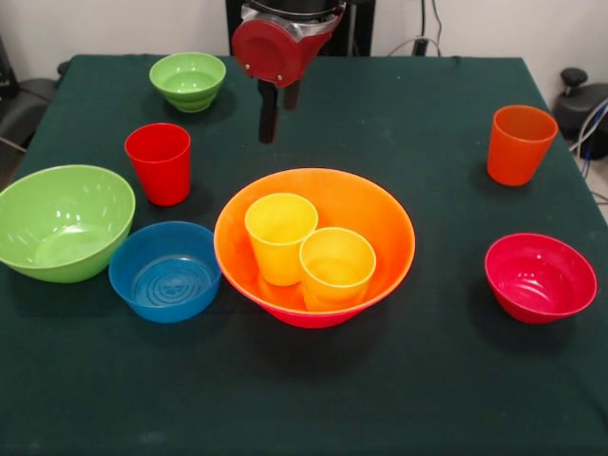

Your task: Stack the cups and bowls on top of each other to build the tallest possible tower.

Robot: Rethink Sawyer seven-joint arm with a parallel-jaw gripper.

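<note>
End effector (273, 119) grip state unclear, two yellow cups (281, 237) upright, mouths up, inside orange bowl (380, 218)

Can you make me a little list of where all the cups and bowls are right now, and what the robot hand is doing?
yellow cups: two, one and another, upright side by side inside the large orange bowl
pink bowl: rim shows under the orange one
red cup: alone, upright
orange cup: alone, upright
large green bowl: touching the blue bowl
small green bowl: far side
small red bowl: alone
gripper: above the table behind the orange bowl, holding nothing; jaws too unclear to judge
</note>
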